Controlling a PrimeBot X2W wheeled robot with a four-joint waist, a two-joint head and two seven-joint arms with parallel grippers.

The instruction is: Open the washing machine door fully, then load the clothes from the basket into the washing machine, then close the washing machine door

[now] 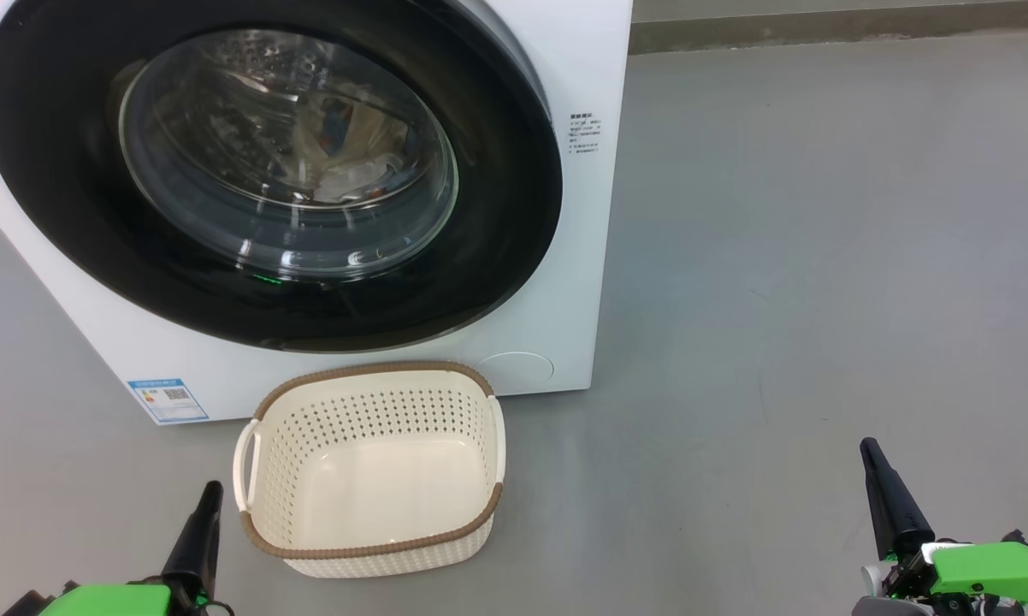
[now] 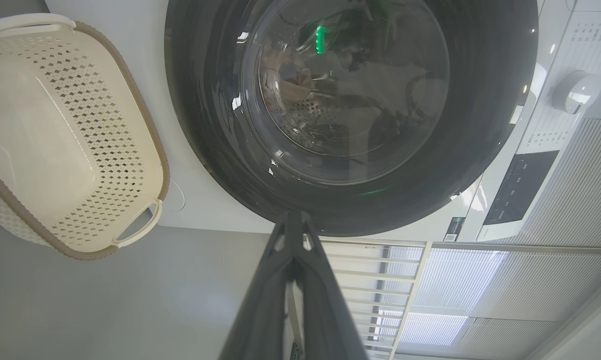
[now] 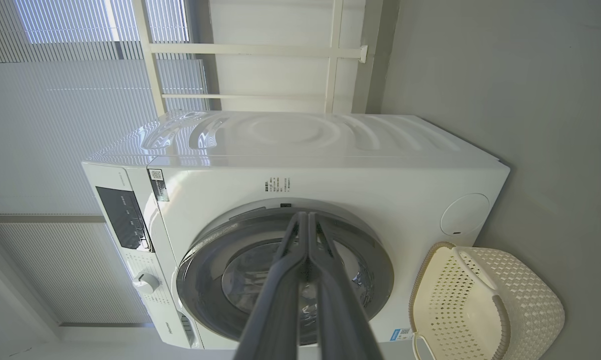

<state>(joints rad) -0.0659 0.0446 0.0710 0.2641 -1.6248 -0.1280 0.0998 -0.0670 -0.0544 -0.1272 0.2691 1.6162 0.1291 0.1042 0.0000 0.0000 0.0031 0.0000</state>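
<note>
The white washing machine stands ahead with its washing machine door shut, black rim flat against the front. Behind the glass window, pale and blue clothes show dimly inside the drum. The cream basket sits on the floor just before the machine, with nothing in it. My left gripper is shut and empty, low at the basket's left. My right gripper is shut and empty too, far to the right over bare floor. The left wrist view has the left gripper pointing at the door's rim. The right gripper points at the machine's front.
Grey floor spreads wide to the right of the machine. A blue label sticker marks the machine's lower left corner. A control panel with a knob runs along the machine's top edge. Window blinds stand behind it.
</note>
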